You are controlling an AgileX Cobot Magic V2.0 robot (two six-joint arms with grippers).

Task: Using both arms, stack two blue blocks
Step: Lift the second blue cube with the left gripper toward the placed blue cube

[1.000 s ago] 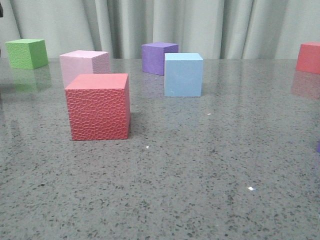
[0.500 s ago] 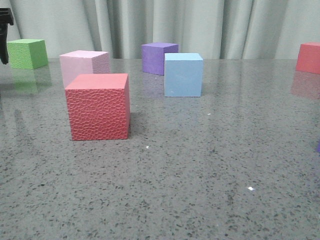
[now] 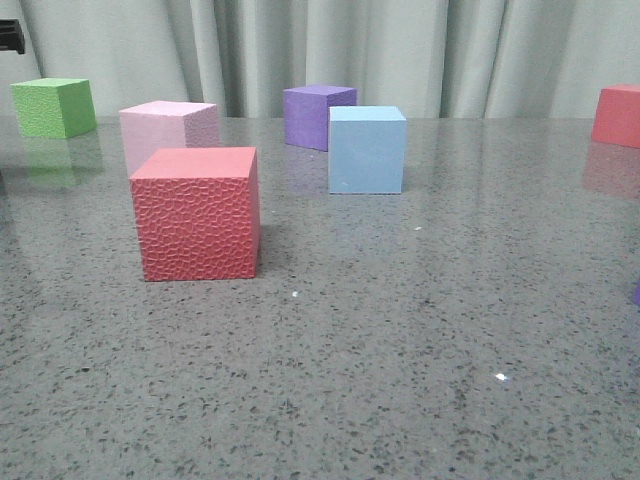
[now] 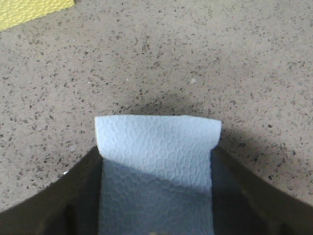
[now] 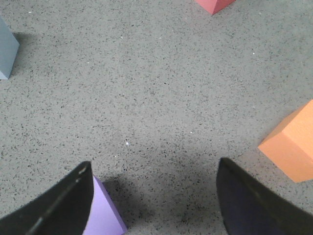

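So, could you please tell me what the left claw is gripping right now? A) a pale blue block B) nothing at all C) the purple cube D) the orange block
A: in the left wrist view the left claw is shut on a pale blue block, its two fingers pressed against the block's sides above the speckled table.

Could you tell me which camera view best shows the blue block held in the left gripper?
The left wrist view: the blue block fills the space between the left gripper's fingers, above the table. The front view shows only the other blue block; the right wrist view shows none of the held one.
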